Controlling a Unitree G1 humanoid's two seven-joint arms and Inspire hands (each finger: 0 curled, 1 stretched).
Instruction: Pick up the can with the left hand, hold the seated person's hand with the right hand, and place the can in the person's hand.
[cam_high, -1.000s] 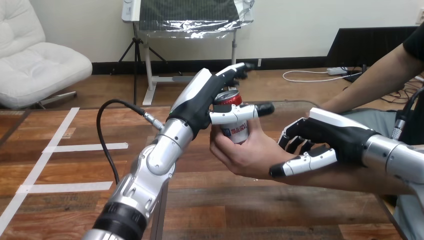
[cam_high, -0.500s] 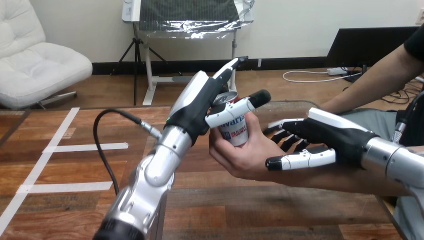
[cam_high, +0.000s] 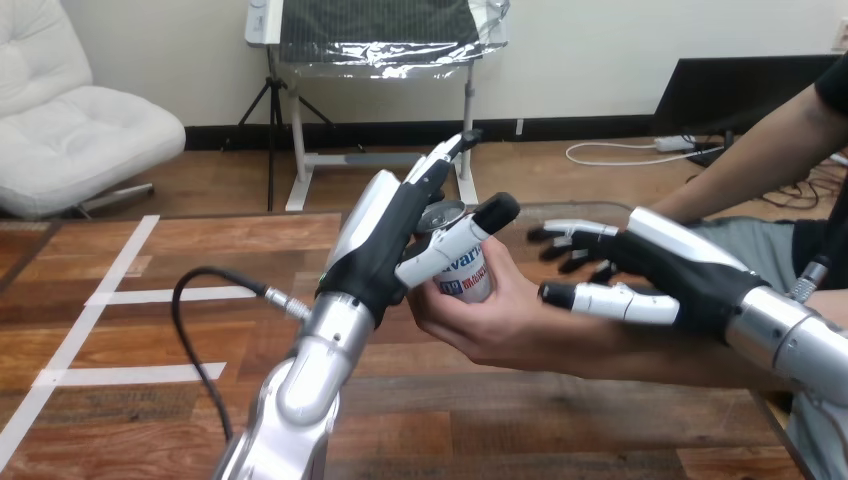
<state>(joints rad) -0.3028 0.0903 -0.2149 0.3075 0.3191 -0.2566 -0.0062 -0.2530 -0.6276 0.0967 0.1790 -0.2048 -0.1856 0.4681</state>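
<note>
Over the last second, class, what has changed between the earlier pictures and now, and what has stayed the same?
The left hand has let go of the can: its thumb uncurled and its fingers straightened. The right hand opened its fingers too, over the person's wrist, and rose slightly. The can stayed in the person's hand, which kept its place.

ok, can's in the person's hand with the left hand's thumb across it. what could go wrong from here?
1. The left hand has its thumb across the front of the can, which sits tilted in the person's hand; a sideways pull-out could drag or tip it.
2. The right hand is open over the person's wrist, fingers straight, not curled round it, so it may not steady the handover.
</note>
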